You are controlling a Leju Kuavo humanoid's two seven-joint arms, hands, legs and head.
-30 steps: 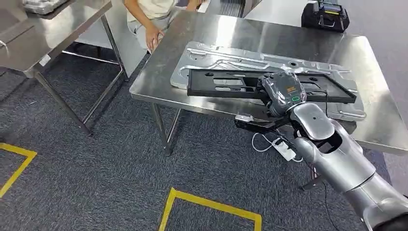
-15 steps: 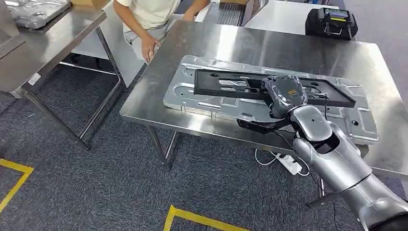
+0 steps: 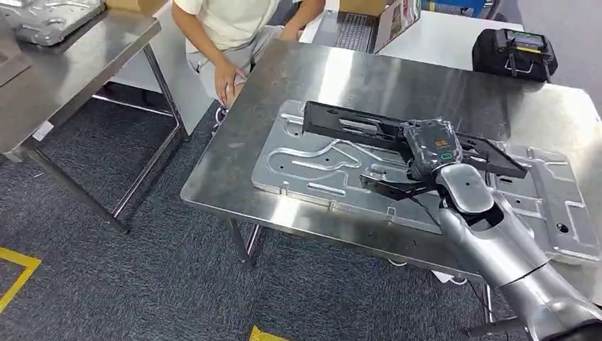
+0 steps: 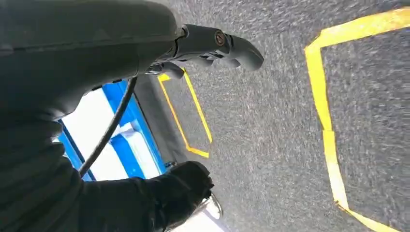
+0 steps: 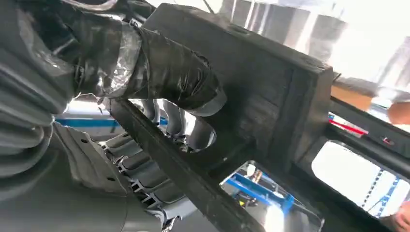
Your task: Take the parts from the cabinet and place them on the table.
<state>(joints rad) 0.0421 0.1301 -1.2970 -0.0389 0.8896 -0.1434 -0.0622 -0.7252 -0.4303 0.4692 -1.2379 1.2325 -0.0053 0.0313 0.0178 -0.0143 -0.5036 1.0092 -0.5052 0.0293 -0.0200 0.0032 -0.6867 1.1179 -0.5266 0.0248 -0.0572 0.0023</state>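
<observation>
Parts lay on the steel table (image 3: 298,78): a large silver stamped panel (image 3: 334,167) flat on its top, and above it a long black frame (image 3: 355,126), tilted and gripped near its middle by the right hand (image 3: 429,153). The wrist view showed the thumb (image 5: 169,72) wrapped over the frame's bar (image 5: 270,82) with fingers beneath. A second steel table (image 3: 71,64) stood well apart to the left. A seated person (image 3: 227,28) sat just beyond the table's far corner. A black case (image 3: 515,53) rested at the far right edge. The left hand (image 4: 212,43) hung over grey carpet with yellow tape lines (image 4: 326,121), fingers curled around nothing
</observation>
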